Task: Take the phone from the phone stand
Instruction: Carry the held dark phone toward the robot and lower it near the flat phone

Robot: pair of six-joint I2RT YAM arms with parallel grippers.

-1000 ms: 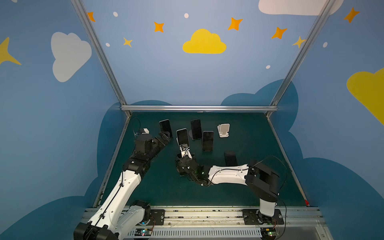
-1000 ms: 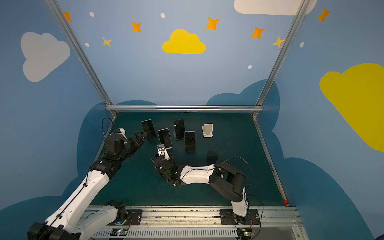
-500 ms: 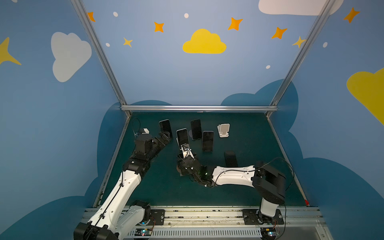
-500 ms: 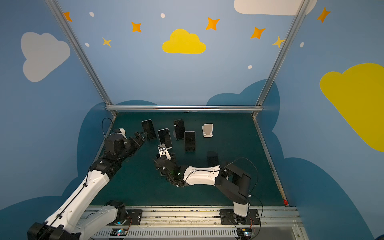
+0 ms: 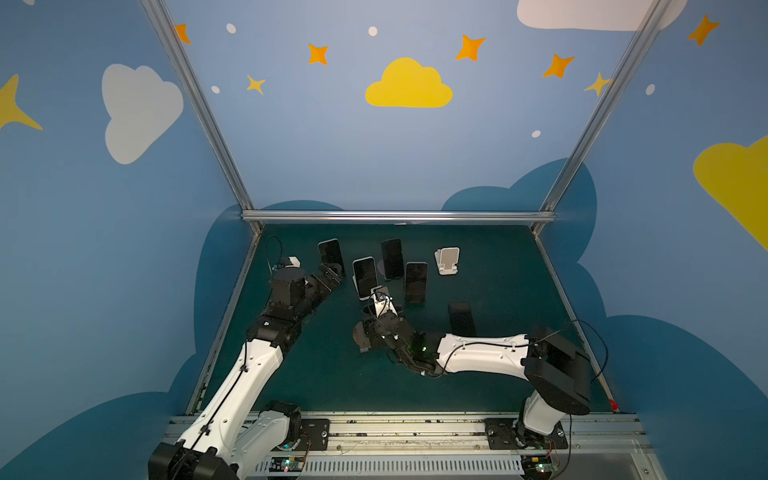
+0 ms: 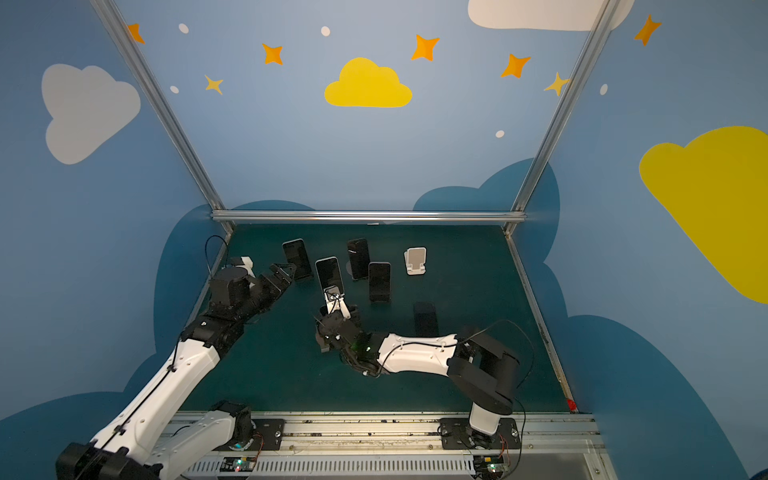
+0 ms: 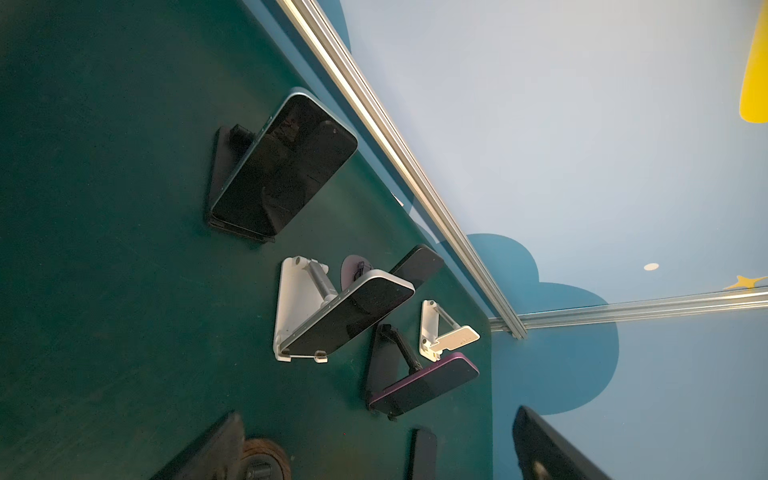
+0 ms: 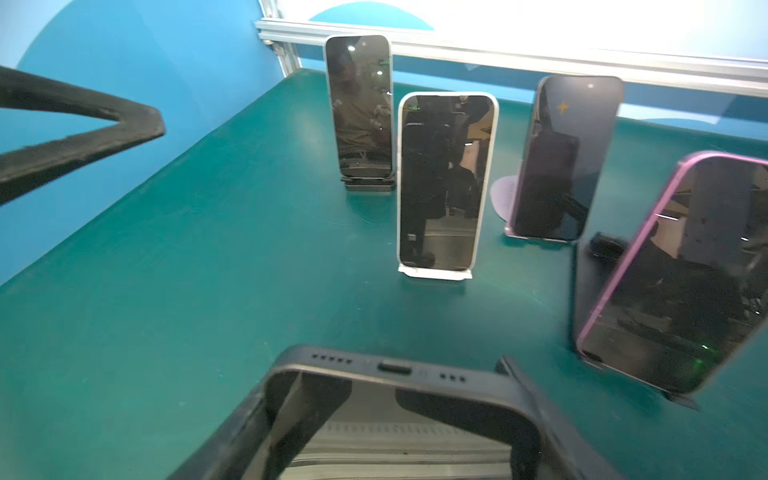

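Right wrist view has it: the right hand is clamped across a black-cased phone, low over the counter beside the round wooden stand. Left hand gapes wide, empty. Danger now, I'd say: a careless swing clips the purple phone close by and topples it.

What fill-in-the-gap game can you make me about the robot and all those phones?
1. The right pincer holds one ____ in a dark case.
2. The left pincer is wide ____.
3. The empty stand is coloured ____.
4. The stand under the purple phone is coloured ____.

Missing words: phone; open; white; black.
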